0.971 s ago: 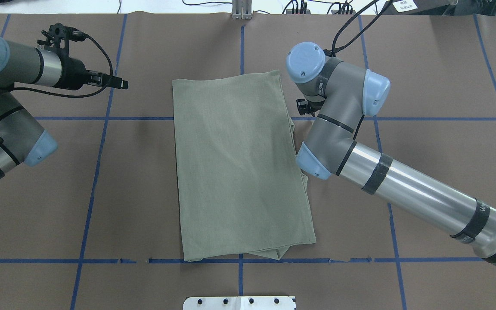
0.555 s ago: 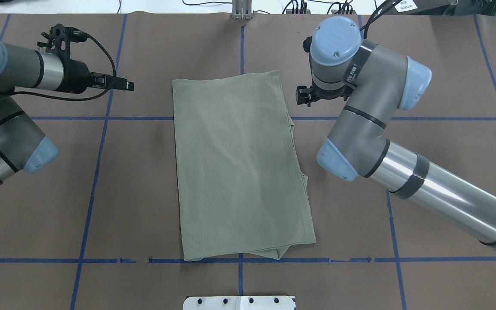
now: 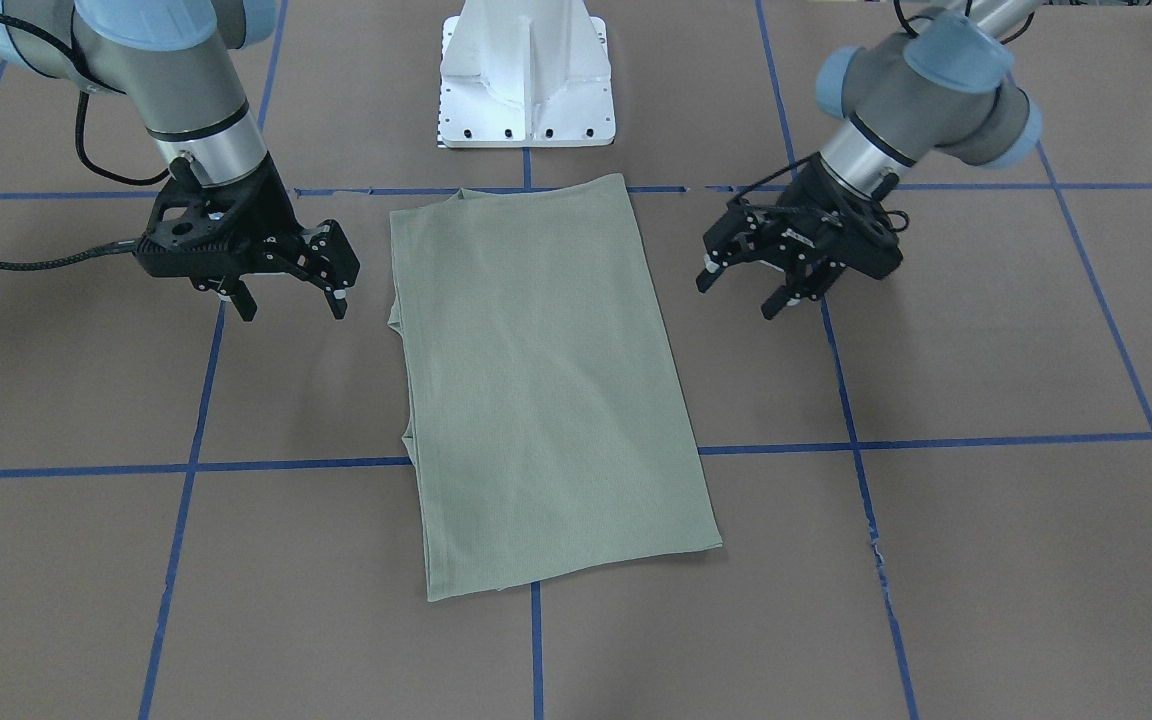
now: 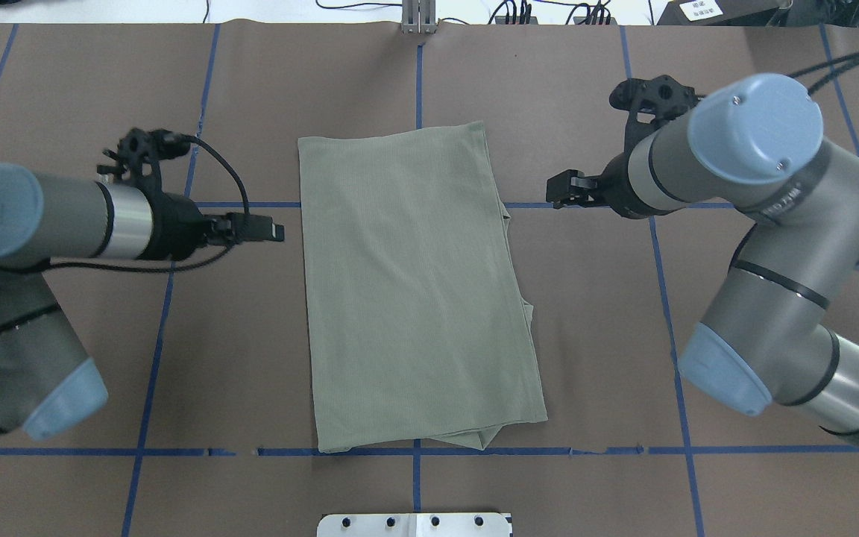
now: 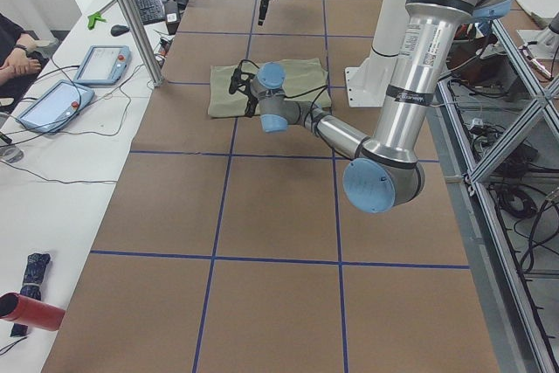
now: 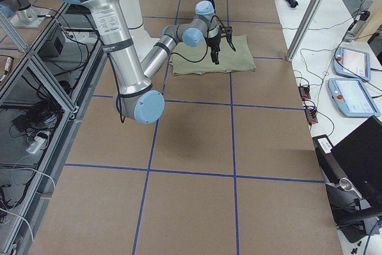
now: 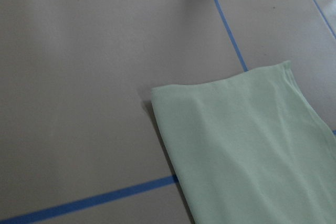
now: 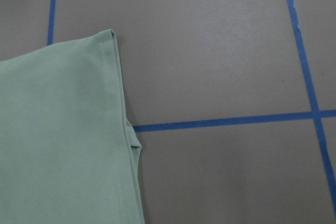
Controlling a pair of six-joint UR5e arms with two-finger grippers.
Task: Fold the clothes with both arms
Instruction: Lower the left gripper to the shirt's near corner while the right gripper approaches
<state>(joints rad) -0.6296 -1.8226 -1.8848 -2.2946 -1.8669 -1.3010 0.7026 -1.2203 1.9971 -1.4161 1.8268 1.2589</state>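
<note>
The shirt [image 4: 414,291] is lying flat in the middle of the table [image 4: 772,74], folded into a long pale-green rectangle and sitting slightly askew to the blue tape lines [image 4: 64,451]; its short edge nearest the robot is touching one of those lines, and its far short edge is pointing towards the operators' side. Along the long edge on the right arm's side, under-layers are peeking out in small folds, and another layer is showing at the near corner on that side.

The left gripper [image 3: 736,297] is hanging just beside the shirt's long edge on its own side, apart from the cloth; its fingers are spread wide and carrying nothing. The right gripper [image 3: 293,308] is hanging near the opposite long edge, also apart from the cloth; its fingers too are spread and empty. The shirt is lying between the two.

The right arm [image 4: 765,186] is wearing a black band with pale lettering that is too small to read; a white label [image 4: 700,9] at the far edge of the table is bearing print that is likewise too small to make out. The white pedestal [image 3: 526,90] is standing at the robot's edge of the table; two tablets [image 5: 96,63] are lying on the side bench, near a person's hand [image 5: 22,58].
</note>
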